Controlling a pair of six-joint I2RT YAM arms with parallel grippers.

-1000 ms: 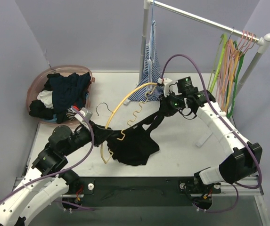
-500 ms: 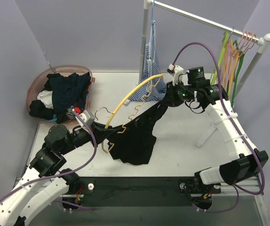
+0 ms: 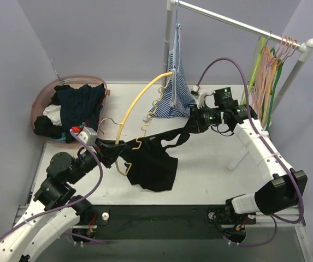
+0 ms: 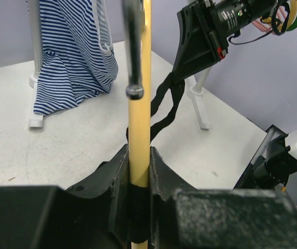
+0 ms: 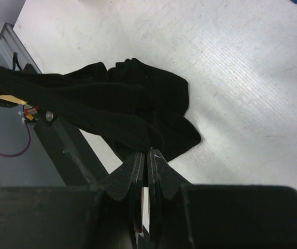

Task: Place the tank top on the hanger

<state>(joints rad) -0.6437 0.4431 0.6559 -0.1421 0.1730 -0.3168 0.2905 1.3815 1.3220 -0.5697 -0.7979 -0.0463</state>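
Note:
My left gripper (image 3: pixel 111 150) (image 4: pixel 139 171) is shut on the yellow hanger (image 3: pixel 136 103) (image 4: pixel 139 124) near its neck, where a band of black fabric wraps the bar. The hanger stands tilted, and its far end reaches the striped garment. Its metal hook (image 3: pixel 108 121) (image 4: pixel 133 46) points left. The black tank top (image 3: pixel 153 166) (image 5: pixel 122 106) hangs from the hanger's lower end onto the table. One of its straps (image 4: pixel 165 104) runs taut to the right gripper (image 3: pixel 191 125) (image 5: pixel 148 154), which is shut on it above the table.
A blue-and-white striped garment (image 3: pixel 177 93) (image 4: pixel 73 57) hangs from the rail (image 3: pixel 243 24). Green and orange hangers (image 3: pixel 268 71) hang at its right end. A pink basket (image 3: pixel 46 96) of dark clothes sits far left. The rack's foot (image 3: pixel 237 159) lies right of centre.
The left arm has risen a little, keeping the hanger's far end at the striped garment. The right gripper rose, then came back down, still holding the strap.

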